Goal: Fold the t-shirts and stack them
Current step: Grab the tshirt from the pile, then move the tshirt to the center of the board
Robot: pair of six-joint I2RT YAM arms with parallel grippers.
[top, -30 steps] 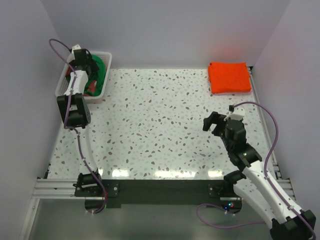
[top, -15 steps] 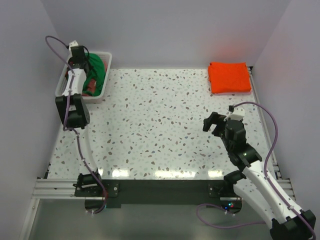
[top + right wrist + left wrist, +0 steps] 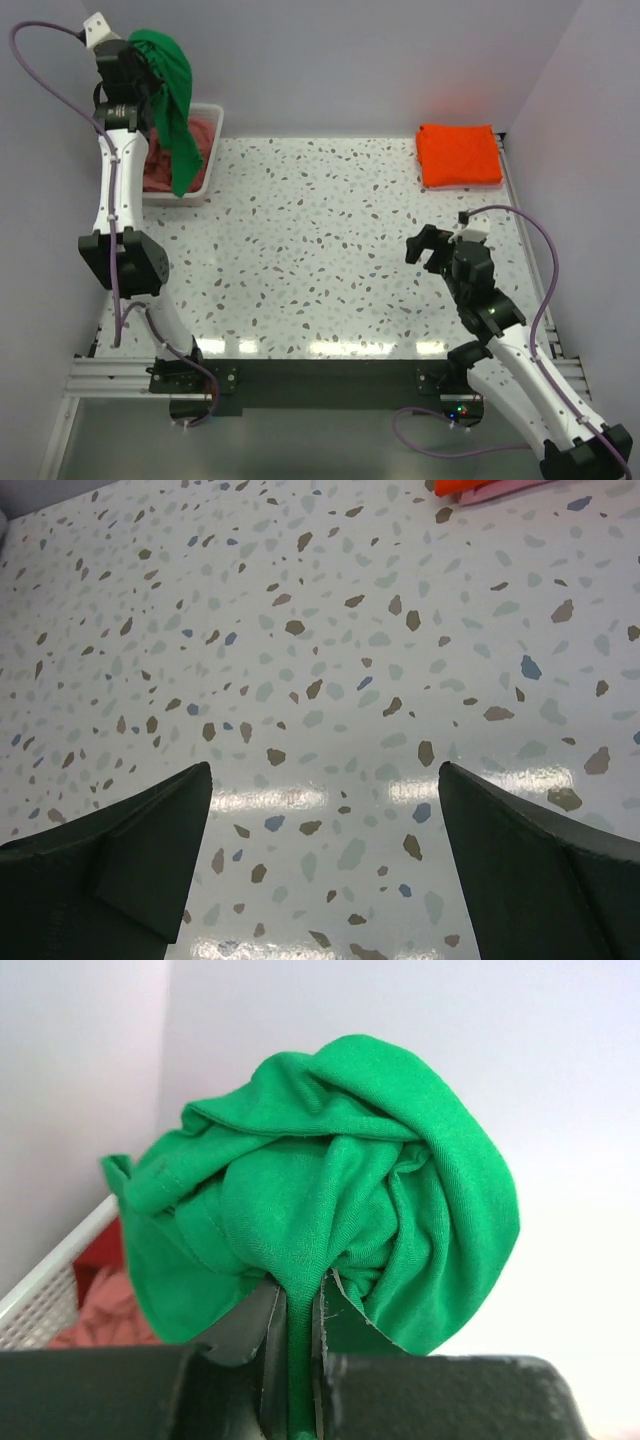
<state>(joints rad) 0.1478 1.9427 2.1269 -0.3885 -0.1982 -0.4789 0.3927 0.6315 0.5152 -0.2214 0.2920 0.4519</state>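
Cotton, limp and light: the left claw (image 3: pixel 290 1300) clenches the green t-shirt (image 3: pixel 340 1180) mid-bunch; its shoulders would likely spread it better. The right claw (image 3: pixel 325 775) gapes empty.

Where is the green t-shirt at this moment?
In the top view the green t-shirt hangs at the far left, pinched in the left gripper, above the white basket with the pink t-shirt inside.
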